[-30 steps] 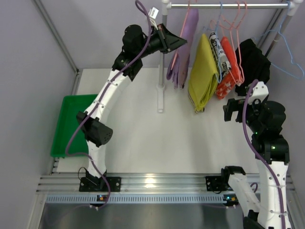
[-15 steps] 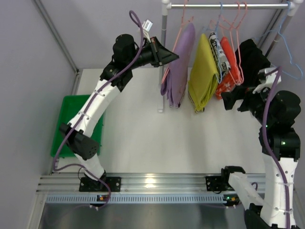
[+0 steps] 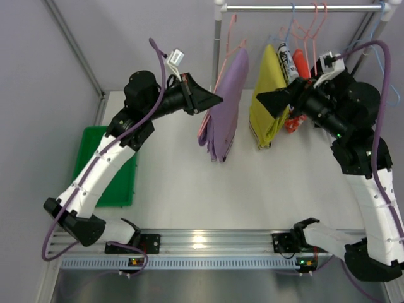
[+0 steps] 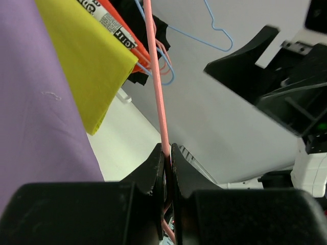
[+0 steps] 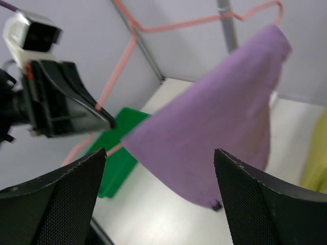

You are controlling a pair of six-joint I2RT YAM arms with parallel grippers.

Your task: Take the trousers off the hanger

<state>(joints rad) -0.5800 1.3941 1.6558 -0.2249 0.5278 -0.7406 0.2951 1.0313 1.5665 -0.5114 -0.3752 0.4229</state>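
**Operator:** Since half a second ago my left arm has drawn back, and it has dragged the hanger [image 3: 203,123] and the trousers [image 3: 222,107] out to the left of the rail [image 3: 303,7]. My right arm has swung up and in. It now sits under the rail's middle.

**Listener:** What is the left end effector [image 3: 218,98] doing?

**Operator:** It is clenched on the thin pink wire of the hanger [image 4: 156,76]. On my left wrist camera the two black fingertips of the left end effector [image 4: 167,153] are pinched together, and the wire runs up from between them.

**Listener:** And the right one?

**Operator:** The right end effector [image 3: 260,100] is released, with its jaws spread wide. It points left at the trousers and holds nothing. From overhead I see a gap between its tip and the cloth. Behind it a mustard-yellow garment [image 3: 268,101] hangs from the rail.

**Listener:** Where are the trousers now?

**Operator:** The lilac trousers [image 5: 225,102] are still draped over the hanger [image 5: 120,66]. They hang tilted, below and left of the rail, above the white surface [image 3: 177,183]. I cannot tell whether the hook is still on the rail.
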